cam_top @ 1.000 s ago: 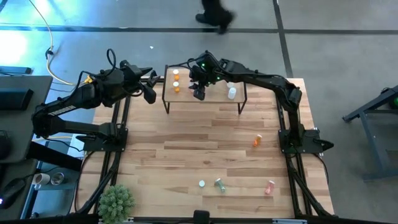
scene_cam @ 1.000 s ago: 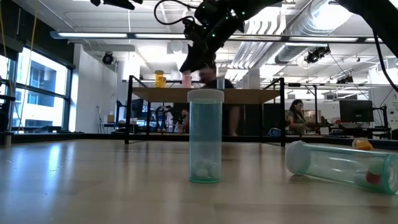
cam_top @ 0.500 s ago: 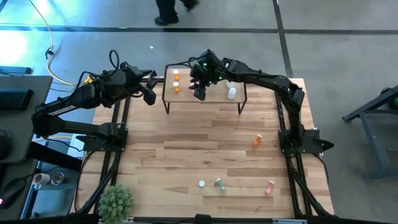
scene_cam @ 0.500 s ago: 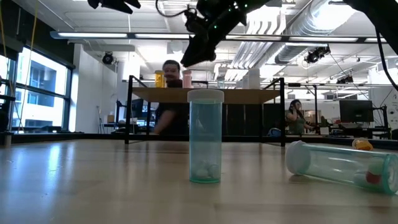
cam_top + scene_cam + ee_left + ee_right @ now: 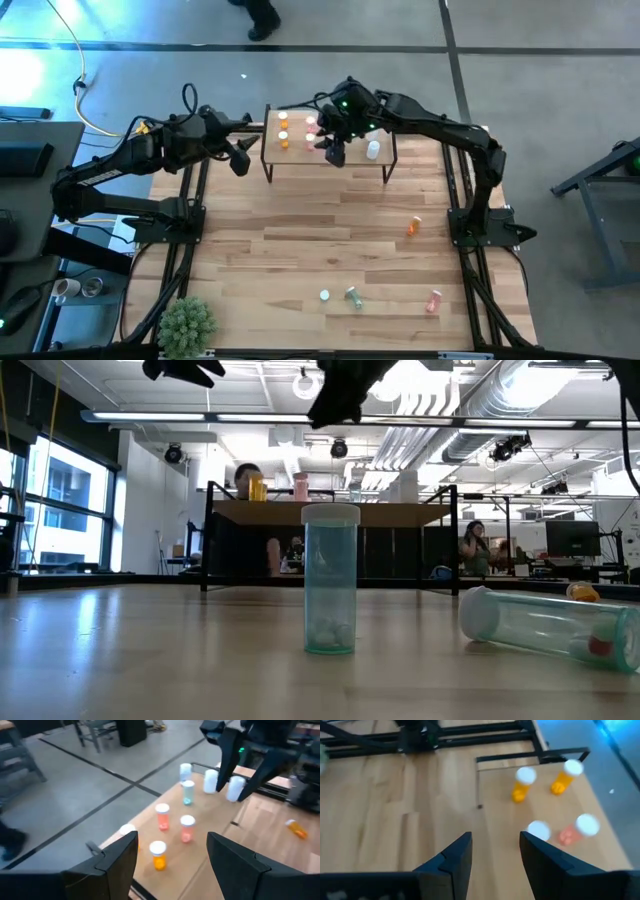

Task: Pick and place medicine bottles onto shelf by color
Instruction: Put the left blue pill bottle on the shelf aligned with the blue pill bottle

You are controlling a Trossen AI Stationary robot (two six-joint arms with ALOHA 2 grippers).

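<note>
While overhead-tiny, green bottle (image 5: 330,580) upright.

Two arms, one shelf (image 5: 352,163), four bottles on the table, one plant (image 5: 187,324).

No legible text or labels

I'm in an open-plan lab/office: exposed ceiling ducts (image 5: 520,400), monitor desks (image 5: 575,540) behind my wooden table (image 5: 150,650).
</note>
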